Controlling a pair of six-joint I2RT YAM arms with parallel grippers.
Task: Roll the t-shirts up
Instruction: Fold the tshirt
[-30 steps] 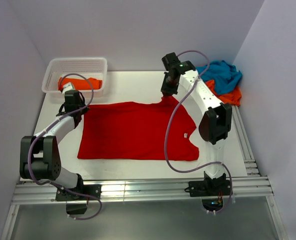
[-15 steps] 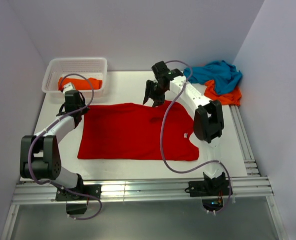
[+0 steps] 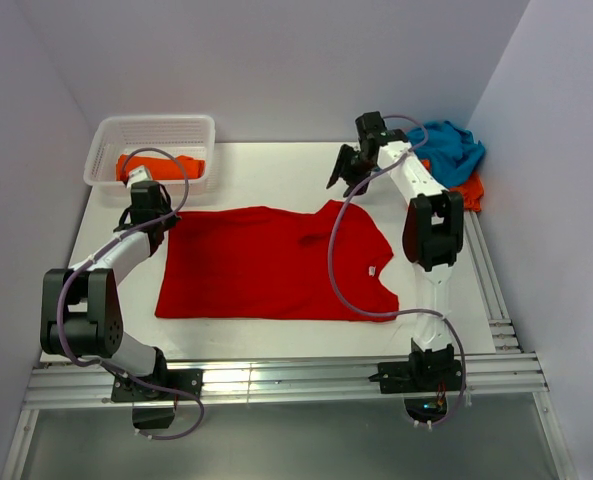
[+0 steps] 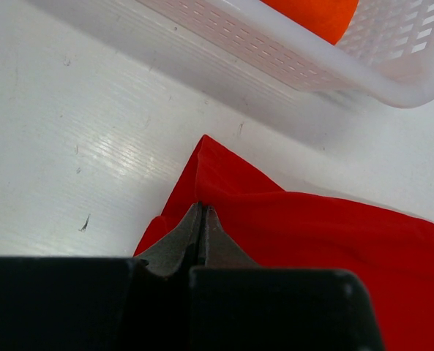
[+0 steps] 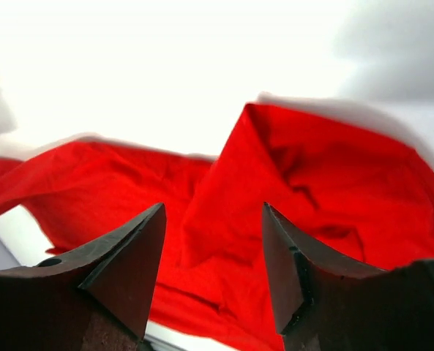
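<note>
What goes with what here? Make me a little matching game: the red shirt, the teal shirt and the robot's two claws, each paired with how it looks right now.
Things:
1. red t-shirt
2. teal t-shirt
3. left gripper
4. right gripper

States:
a. open, holding nothing
b. crumpled in a heap at the far right
c. spread out flat
d. shut on a corner of red cloth

Pairs: 1-c, 2-b, 3-d, 4-a

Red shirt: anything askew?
The red shirt lies mostly flat, but its far right corner is rumpled, with a fold, near the open right gripper. The left gripper pinches its far left corner.
</note>
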